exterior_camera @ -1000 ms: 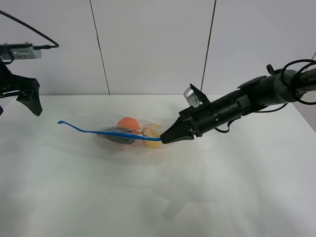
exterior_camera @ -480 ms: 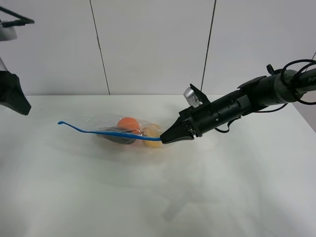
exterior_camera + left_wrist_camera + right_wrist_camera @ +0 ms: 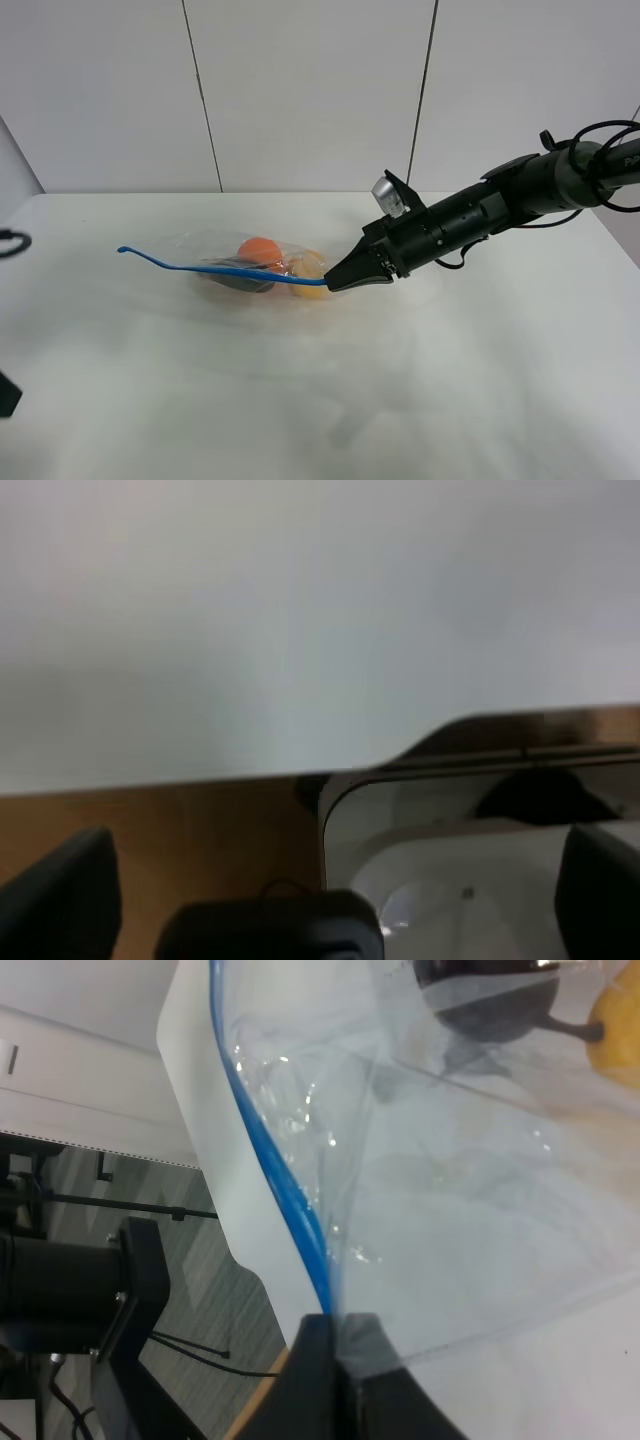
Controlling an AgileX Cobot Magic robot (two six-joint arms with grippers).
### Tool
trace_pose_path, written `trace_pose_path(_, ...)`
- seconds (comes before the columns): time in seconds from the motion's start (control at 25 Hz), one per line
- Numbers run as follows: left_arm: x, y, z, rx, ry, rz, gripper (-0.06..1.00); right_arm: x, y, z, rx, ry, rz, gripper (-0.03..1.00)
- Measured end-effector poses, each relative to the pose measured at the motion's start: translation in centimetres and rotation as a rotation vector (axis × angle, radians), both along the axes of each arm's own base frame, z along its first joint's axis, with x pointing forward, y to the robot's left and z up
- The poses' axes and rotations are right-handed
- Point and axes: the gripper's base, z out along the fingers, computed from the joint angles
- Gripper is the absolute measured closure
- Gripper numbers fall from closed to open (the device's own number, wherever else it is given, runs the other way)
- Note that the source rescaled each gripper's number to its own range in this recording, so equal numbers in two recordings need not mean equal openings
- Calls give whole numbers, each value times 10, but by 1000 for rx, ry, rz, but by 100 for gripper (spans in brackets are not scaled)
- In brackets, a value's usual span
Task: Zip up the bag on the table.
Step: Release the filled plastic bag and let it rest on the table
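The clear crinkly bag (image 3: 255, 264) lies on the white table (image 3: 330, 400), with orange, yellow and dark produce showing through. Its blue zip strip (image 3: 200, 267) stretches from the bag's left end to my right gripper (image 3: 332, 283), which is shut on the strip's right end. The right wrist view shows the same strip (image 3: 268, 1165) running into the closed fingertips (image 3: 318, 1360), with the bag's film (image 3: 470, 1210) beside it. My left gripper (image 3: 335, 860) is open, far from the bag; its view looks past the table's edge (image 3: 345, 810) at a pale bin and brown floor.
A dark bit of the left arm (image 3: 6, 395) shows at the bottom left edge of the exterior high view, with a cable (image 3: 12, 241) above it. The right arm (image 3: 480, 215) reaches in from the right, low over the table. White wall panels stand behind.
The left arm has moved sideways from the upper left corner, and only a sliver of it now shows low at the left edge. The right gripper and the bag have not moved.
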Motion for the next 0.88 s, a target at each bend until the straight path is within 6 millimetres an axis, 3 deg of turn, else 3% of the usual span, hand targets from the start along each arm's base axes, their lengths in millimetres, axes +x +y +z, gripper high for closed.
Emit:
trace_pose_path(0.08, -13, 0, -4, 1, -49, 2, -6, 0, 0, 0, 0, 0, 0, 97)
trace_pose_path(0.44, -59, -2, 17, 9, -381, 5, -6, 0, 0, 0, 0, 0, 1, 97)
trace_pose_path(0.76, -116, -3, 23, 18, -727, 4, -6, 0, 0, 0, 2, 1, 2, 97)
trace_pose_path(0.88, -124, -3, 22, 26, -778, 7, -6, 0, 0, 0, 0, 0, 0, 97)
